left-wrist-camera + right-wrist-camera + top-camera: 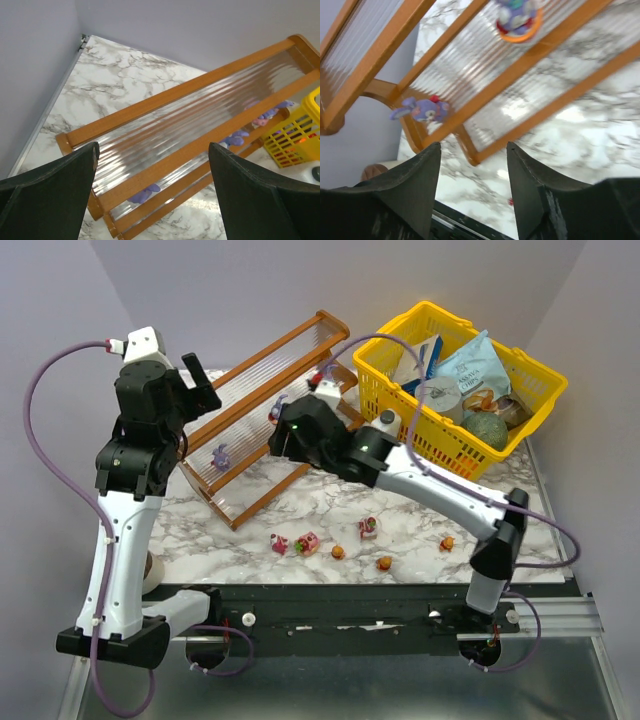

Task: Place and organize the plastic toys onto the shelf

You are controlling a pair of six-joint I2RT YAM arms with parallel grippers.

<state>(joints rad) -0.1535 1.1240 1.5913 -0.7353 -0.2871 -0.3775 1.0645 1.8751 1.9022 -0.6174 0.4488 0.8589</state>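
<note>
The shelf (262,390), a brown wooden frame with clear ribbed tiers, stands slanted at the back. Three small toys sit on it: a purple one (221,456), another purple one (277,408) and one near the right end (318,377). Several tiny toys lie on the marble in front, among them a pink one (307,541), a red one (368,528) and an orange one (385,563). My left gripper (205,390) is open and empty above the shelf's left part (200,125). My right gripper (473,147) is open and empty over the shelf's lower tiers, near a purple toy (422,110).
A yellow basket (400,328) of packaged goods stands at the back right, next to the shelf's right end, and also shows in the left wrist view (295,135). A small round brownish object (152,568) sits behind the left arm. Grey walls close in on three sides.
</note>
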